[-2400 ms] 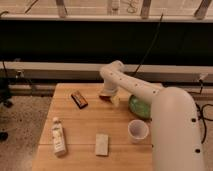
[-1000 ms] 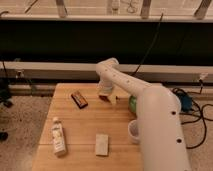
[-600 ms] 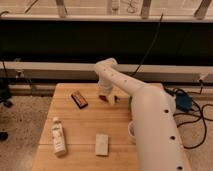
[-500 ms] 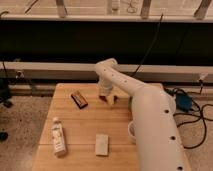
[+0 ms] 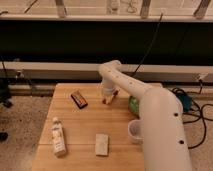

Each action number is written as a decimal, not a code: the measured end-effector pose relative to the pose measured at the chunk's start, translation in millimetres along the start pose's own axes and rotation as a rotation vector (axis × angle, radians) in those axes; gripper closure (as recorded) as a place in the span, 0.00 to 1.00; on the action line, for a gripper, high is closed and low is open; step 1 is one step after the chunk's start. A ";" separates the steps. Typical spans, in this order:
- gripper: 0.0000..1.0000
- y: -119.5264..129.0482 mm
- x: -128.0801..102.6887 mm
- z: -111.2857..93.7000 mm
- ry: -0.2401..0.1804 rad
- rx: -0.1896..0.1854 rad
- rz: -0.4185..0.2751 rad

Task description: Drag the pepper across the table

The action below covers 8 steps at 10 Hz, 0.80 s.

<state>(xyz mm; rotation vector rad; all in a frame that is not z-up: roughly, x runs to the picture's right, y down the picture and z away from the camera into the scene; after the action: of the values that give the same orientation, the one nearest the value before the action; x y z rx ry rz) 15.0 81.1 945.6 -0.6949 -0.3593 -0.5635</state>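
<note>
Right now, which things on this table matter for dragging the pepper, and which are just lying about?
In the job: small yellow-orange pepper; light wooden tabletop; end effector, down at the pepper near the far edge.
Lying about: dark brown wrapped bar; pale bottle; flat pale packet; white cup; green round dish.

The arm point(image 5: 150, 115) is clad in smooth, glossy cream-white shells with no visible cables. Its nearest segment is a thick rounded cylinder that narrows into a slimmer tube, with faint seams where the sections meet. Two small dark dots point(image 5: 175, 114) sit on its side, one above the other. A bulbous joint housing point(image 5: 110, 70) caps the far end. The gripper point(image 5: 107, 95), also pale, hangs just below it over the table point(image 5: 80, 125), at 11 o'clock from the thick segment.
</note>
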 end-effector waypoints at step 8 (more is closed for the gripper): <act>1.00 2.8 -9.8 -4.5 0.011 -0.010 -0.046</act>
<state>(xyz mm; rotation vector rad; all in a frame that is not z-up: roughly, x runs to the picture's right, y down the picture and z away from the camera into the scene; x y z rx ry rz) 9.5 83.4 936.2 -0.6947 -0.3632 -0.6134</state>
